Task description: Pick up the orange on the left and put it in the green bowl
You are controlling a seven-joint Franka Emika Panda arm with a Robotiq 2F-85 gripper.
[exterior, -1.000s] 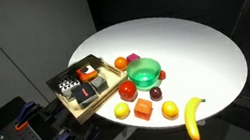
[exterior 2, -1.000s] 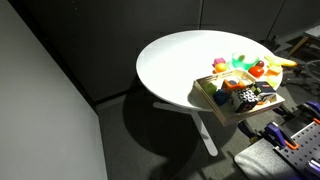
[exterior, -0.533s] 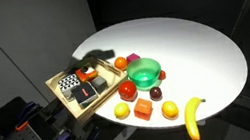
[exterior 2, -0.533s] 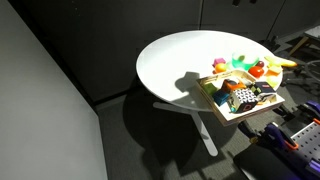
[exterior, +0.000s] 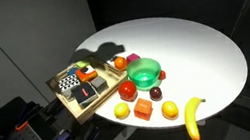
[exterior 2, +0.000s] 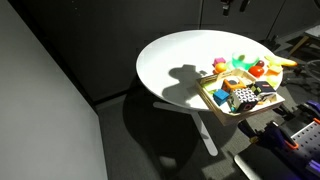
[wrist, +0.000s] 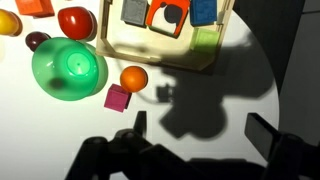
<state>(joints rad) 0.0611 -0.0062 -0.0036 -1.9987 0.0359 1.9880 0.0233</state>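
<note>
Wrist view puts the gripper [wrist: 195, 126] at the bottom edge, and we see its two dark fingers [wrist: 136, 124] standing wide apart with nothing between them but bare white table [wrist: 250, 60] and the arm's shadow. The orange [wrist: 133, 78] rests on the table ahead of the gripper, just beside the rim of the green bowl [wrist: 68, 68] and close to the edge of the wooden tray [wrist: 165, 45]. A pink cube [wrist: 118, 97] lies just below the orange, near it. Beyond the bowl we make out a red fruit [wrist: 75, 22] and a small dark fruit [wrist: 37, 41]. In an exterior view the orange [exterior: 120, 63] sits between the tray [exterior: 62, 103] and the bowl [exterior: 146, 73], and a banana [exterior: 192, 118] lies near the table's edge, well apart from both.
</note>
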